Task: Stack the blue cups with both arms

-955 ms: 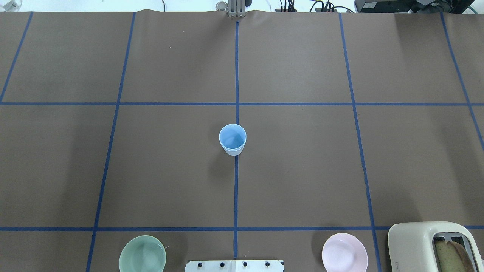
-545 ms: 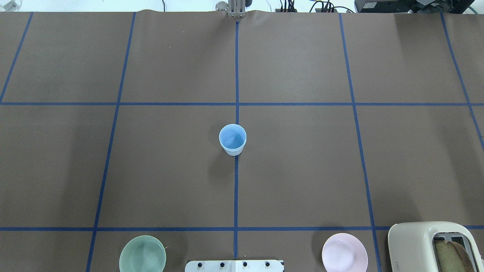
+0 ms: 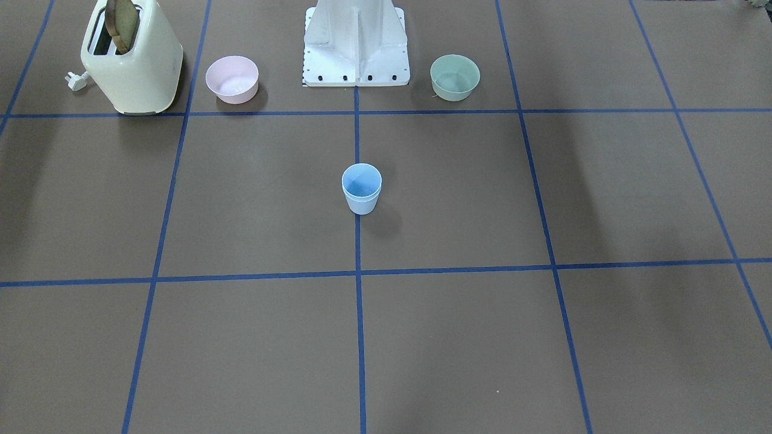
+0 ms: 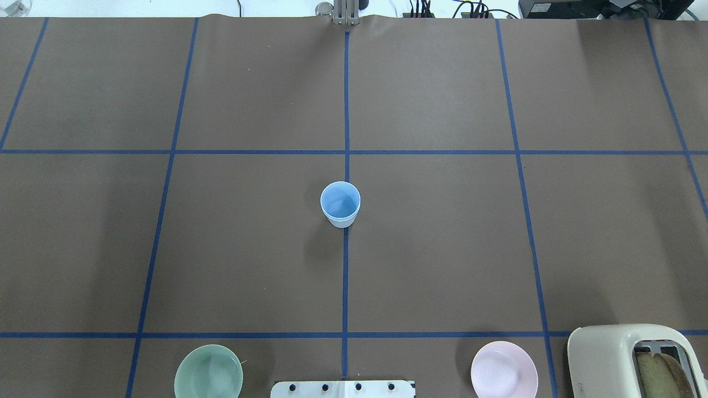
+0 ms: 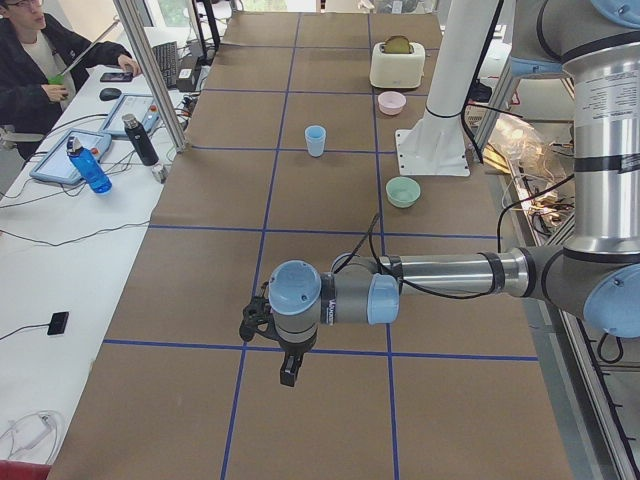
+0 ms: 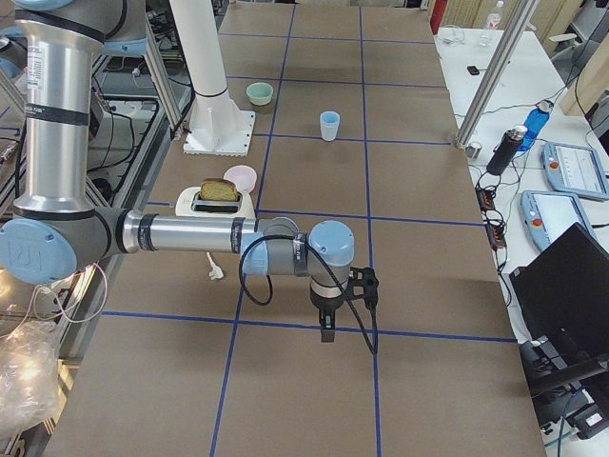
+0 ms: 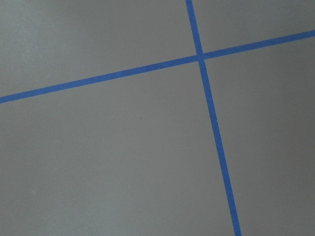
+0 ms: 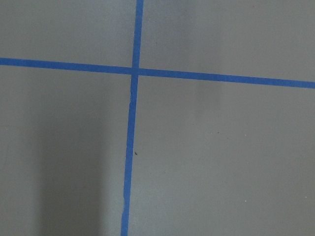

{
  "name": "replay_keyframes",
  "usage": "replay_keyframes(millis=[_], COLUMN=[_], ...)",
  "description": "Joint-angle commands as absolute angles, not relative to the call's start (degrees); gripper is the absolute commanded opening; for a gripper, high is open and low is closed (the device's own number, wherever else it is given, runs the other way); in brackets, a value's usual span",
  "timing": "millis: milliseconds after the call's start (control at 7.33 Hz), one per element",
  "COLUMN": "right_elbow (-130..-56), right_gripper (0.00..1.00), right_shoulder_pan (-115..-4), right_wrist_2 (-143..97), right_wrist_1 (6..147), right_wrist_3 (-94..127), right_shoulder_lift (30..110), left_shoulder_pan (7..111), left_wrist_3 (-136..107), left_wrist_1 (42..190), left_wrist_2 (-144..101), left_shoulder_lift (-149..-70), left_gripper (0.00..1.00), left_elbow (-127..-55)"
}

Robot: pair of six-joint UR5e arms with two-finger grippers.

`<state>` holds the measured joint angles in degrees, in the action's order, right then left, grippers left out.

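Note:
The blue cups (image 4: 340, 204) stand upright as one nested stack on the centre tape line. In the front view (image 3: 362, 188) a second rim shows just below the top one. The stack also shows in the left view (image 5: 316, 140) and the right view (image 6: 329, 125). My left gripper (image 5: 287, 378) hangs far off at the table's left end. My right gripper (image 6: 326, 333) hangs at the right end. Both point down over bare table, and I cannot tell whether they are open or shut. The wrist views show only brown table and blue tape.
A mint green bowl (image 4: 208, 371) and a pale pink bowl (image 4: 504, 369) sit either side of the white base pedestal (image 3: 356, 42). A cream toaster (image 4: 630, 359) with bread stands beyond the pink bowl. An operator's desk (image 5: 60, 200) runs along the far side.

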<state>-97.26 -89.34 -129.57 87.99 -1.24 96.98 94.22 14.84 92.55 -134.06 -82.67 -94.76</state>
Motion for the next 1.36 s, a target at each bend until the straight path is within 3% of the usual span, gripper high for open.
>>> replay_keyframes(millis=[0,1227], right_elbow=[-97.3,-97.1], right_gripper=[1.0,1.0], right_shoulder_pan=[-89.3,-89.4], right_wrist_2=[-130.4,-130.4], right_wrist_1=[88.0,88.0], right_wrist_3=[-1.1,-1.2], right_shoulder_lift=[96.9,97.0], left_shoulder_pan=[94.2,94.3], left_wrist_3=[14.9,14.8], left_wrist_1=[92.5,92.5], left_wrist_2=[-134.0,-132.3], left_shoulder_lift=[-82.7,-82.3], left_gripper=[0.99,0.99], left_elbow=[-94.7,-94.8])
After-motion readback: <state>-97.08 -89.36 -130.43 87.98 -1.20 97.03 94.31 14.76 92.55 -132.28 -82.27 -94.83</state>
